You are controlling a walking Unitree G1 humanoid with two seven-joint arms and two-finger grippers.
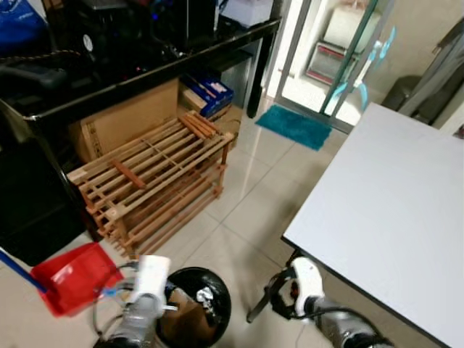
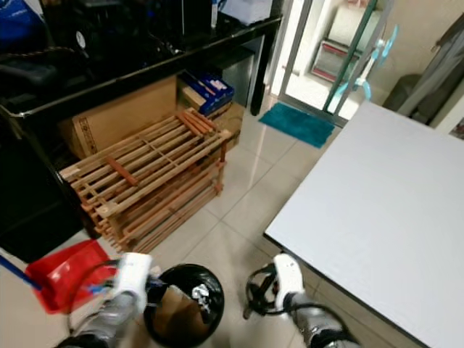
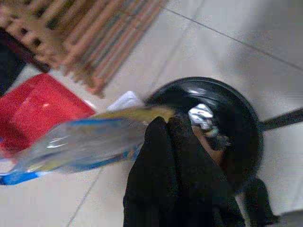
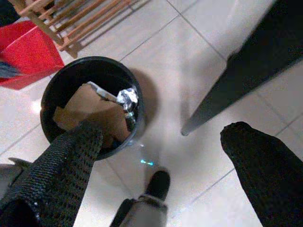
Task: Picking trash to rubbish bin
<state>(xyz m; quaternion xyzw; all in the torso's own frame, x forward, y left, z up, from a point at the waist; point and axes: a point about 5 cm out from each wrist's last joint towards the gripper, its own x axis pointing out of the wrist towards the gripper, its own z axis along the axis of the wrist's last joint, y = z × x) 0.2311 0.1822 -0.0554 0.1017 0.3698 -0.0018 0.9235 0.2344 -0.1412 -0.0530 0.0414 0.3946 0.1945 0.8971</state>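
A black round rubbish bin [image 1: 197, 299] stands on the tiled floor just in front of me, holding brown cardboard [image 4: 92, 111] and a crumpled silver scrap [image 4: 126, 98]. My left gripper [image 3: 163, 126] is shut on a clear plastic wrapper [image 3: 80, 142] with blue and yellow print. The wrapper hangs beside the bin's rim [image 3: 246, 118], on the red dustpan's side. My right gripper [image 4: 163, 132] hangs open and empty over the floor, by the table leg [image 4: 213, 104].
A red dustpan [image 1: 72, 277] lies left of the bin. A slatted wooden rack [image 1: 152, 177] and cardboard boxes [image 1: 127, 119] stand behind it under a black desk [image 1: 145, 76]. A white table [image 1: 391, 203] fills the right. A teal mat [image 1: 293, 125] lies by the glass door.
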